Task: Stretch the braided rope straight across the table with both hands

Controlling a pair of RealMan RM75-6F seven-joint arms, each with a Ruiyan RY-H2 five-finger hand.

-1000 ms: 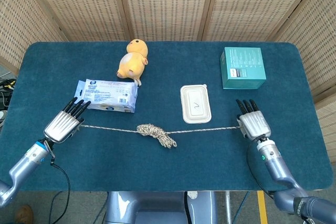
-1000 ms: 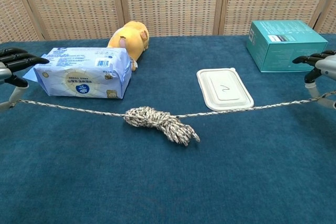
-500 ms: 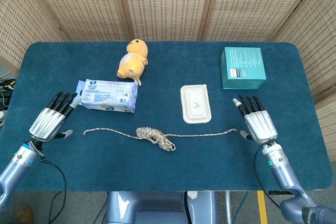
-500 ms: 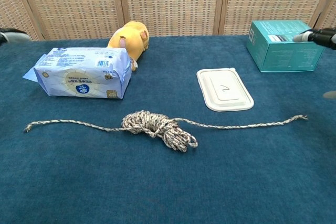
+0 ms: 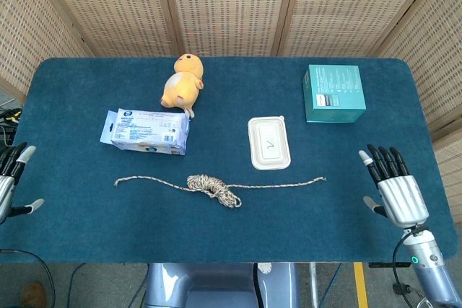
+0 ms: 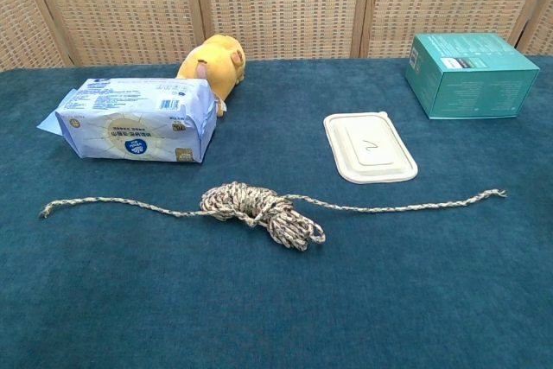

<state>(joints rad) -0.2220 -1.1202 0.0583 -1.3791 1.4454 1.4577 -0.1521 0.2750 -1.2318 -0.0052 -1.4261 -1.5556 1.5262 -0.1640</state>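
Note:
The braided rope point(image 5: 214, 186) point(image 6: 259, 206) lies flat on the blue table, its two ends reaching left and right and a tangled bundle in the middle. Nothing touches it. My left hand point(image 5: 10, 183) shows only at the far left edge of the head view, fingers spread, well left of the rope's left end. My right hand point(image 5: 394, 187) hovers near the table's right front corner, fingers spread and holding nothing, well right of the rope's right end. Neither hand appears in the chest view.
Behind the rope sit a blue-white wipes pack point(image 5: 148, 130) point(image 6: 134, 118), a yellow plush toy point(image 5: 182, 81) point(image 6: 212, 65), a white lidded container point(image 5: 268, 143) point(image 6: 369, 146) and a teal box point(image 5: 333, 93) point(image 6: 470, 74). Wicker screens stand behind the table.
Both hands let go of the rope ends, which dropped onto the table, then drew outward toward the table's edges. The rope has lain still since.

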